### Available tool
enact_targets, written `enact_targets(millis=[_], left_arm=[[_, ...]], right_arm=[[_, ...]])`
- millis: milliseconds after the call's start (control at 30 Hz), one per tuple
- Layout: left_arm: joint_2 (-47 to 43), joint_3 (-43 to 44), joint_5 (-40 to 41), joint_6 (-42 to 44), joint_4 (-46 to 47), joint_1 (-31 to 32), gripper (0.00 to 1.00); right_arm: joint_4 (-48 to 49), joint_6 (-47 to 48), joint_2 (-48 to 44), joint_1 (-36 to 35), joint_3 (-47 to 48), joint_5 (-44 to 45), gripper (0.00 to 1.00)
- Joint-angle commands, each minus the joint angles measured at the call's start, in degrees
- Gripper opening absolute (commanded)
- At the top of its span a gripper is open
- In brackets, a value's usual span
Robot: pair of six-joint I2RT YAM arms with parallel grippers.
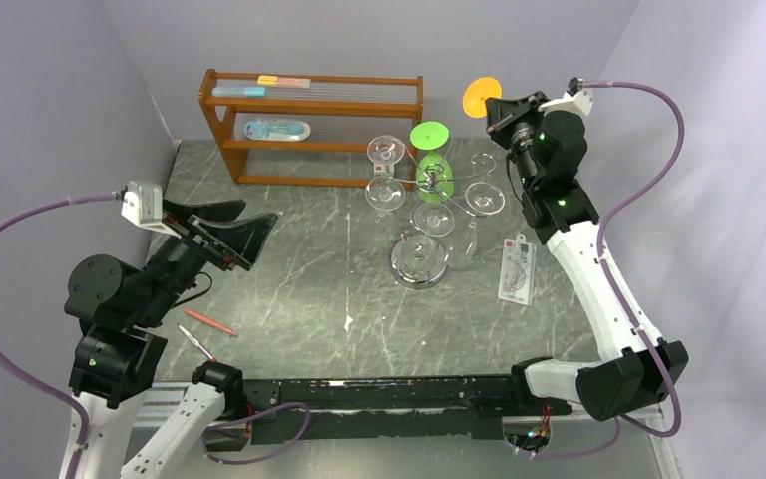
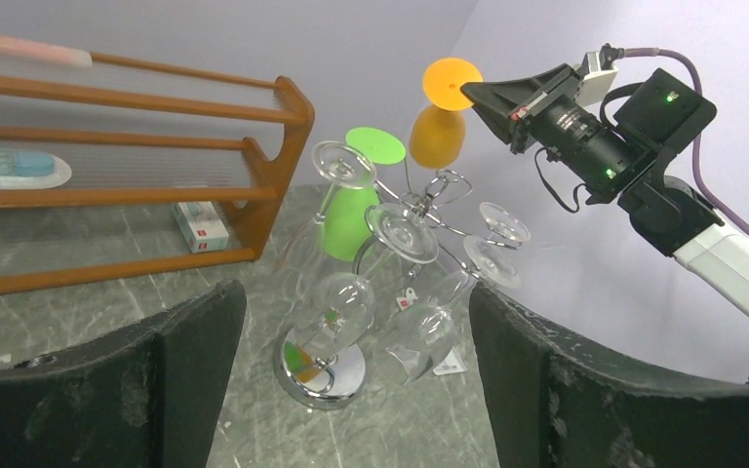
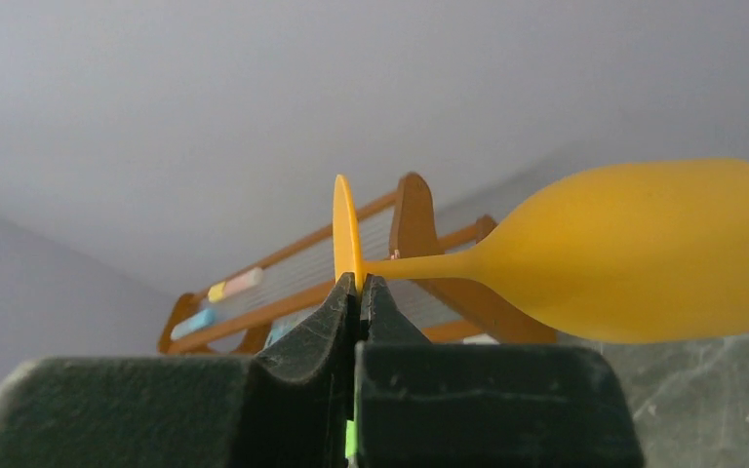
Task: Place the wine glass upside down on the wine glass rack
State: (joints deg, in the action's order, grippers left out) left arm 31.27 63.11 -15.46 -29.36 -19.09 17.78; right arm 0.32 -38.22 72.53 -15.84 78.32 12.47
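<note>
An orange wine glass point(image 2: 436, 136) hangs in the air behind and to the right of the wine glass rack, foot up and bowl down. My right gripper point(image 3: 360, 285) is shut on the rim of its round foot point(image 1: 481, 97). The chrome wine glass rack point(image 1: 419, 261) stands mid-table on its mirrored base point(image 2: 346, 375). Several clear glasses and a green glass point(image 1: 431, 150) hang upside down from its arms. My left gripper point(image 1: 244, 222) is open with nothing between its fingers, raised at the left of the table and facing the rack.
A brown wooden shelf unit point(image 1: 309, 105) stands against the back wall with small packets on it. A flat plastic packet point(image 1: 517, 271) lies right of the rack. Two pens point(image 1: 209, 321) lie near the left arm's base. Walls close in on the left and right.
</note>
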Motion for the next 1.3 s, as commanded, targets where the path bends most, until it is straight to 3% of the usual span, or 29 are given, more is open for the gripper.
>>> enact_targets(millis=[0, 267, 1267], left_arm=[[1.25, 2.93, 0.27, 0.64, -2.42, -0.29, 0.89], [2.43, 3.62, -1.00, 0.27, -1.80, -0.33, 0.94], [1.82, 4.12, 1.48, 1.02, -3.99, -0.30, 0.96]], right_arm=[[-3.04, -9.36, -2.77, 3.44, -1.68, -12.33, 0.00], [-4.07, -13.65, -3.45, 4.91, -4.77, -21.44, 0.00], [-15.02, -11.27, -6.16, 5.29, -5.20, -28.76, 0.00]])
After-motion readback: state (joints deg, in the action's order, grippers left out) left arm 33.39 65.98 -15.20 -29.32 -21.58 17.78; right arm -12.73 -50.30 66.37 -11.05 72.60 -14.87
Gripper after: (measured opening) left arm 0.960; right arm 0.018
